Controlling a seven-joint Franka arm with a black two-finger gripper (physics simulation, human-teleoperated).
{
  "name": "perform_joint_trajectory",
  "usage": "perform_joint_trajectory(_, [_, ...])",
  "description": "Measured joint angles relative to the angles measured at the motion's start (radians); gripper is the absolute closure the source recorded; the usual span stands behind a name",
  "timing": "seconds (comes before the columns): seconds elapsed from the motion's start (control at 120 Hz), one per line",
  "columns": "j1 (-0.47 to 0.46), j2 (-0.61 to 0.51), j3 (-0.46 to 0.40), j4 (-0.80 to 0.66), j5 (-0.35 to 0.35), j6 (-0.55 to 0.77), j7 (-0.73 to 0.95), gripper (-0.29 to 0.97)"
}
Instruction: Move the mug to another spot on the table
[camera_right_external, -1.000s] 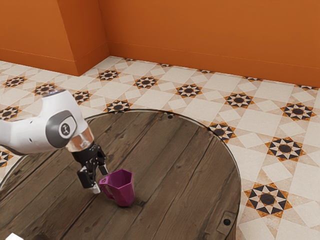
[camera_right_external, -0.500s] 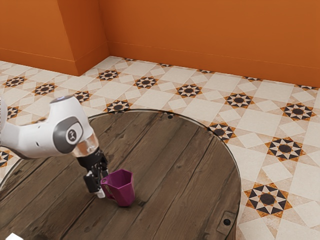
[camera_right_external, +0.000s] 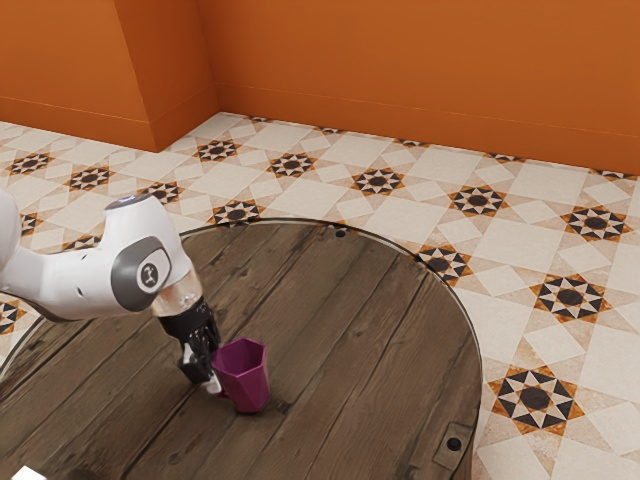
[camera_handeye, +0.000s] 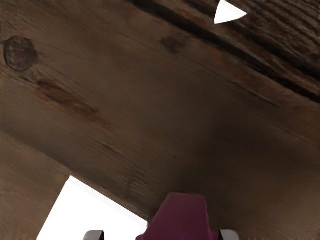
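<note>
The fingers (camera_right_external: 203, 360) are spread astride the mug's handle. In the wrist view one tip (camera_handeye: 226, 233) sits against the purple handle, and the other (camera_handeye: 95, 234) is a small gap away. The mug (camera_right_external: 247, 372) stands upright on the counter (camera_right_external: 340, 320), just past the fingers. A white patch (camera_handeye: 90, 212) lies on the wood beside them. A tiled floor (camera_right_external: 500, 230) lies beyond the counter, then an orange wall (camera_right_external: 420, 60).
</note>
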Motion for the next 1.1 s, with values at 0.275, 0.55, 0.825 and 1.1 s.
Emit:
perform_joint_trajectory(0.275, [0.002,-0.028,0.002,0.001,0.016,-0.014,-0.009,0.61])
perform_joint_trajectory(0.55, [0.004,-0.069,0.001,-0.007,-0.003,0.042,-0.018,0.68])
perform_joint_trajectory(0.825, [0.057,-0.118,0.001,-0.098,-0.133,0.177,0.002,0.74])
perform_joint_trajectory(1.1, [0.14,-0.113,0.001,-0.119,-0.294,0.251,0.096,0.76])
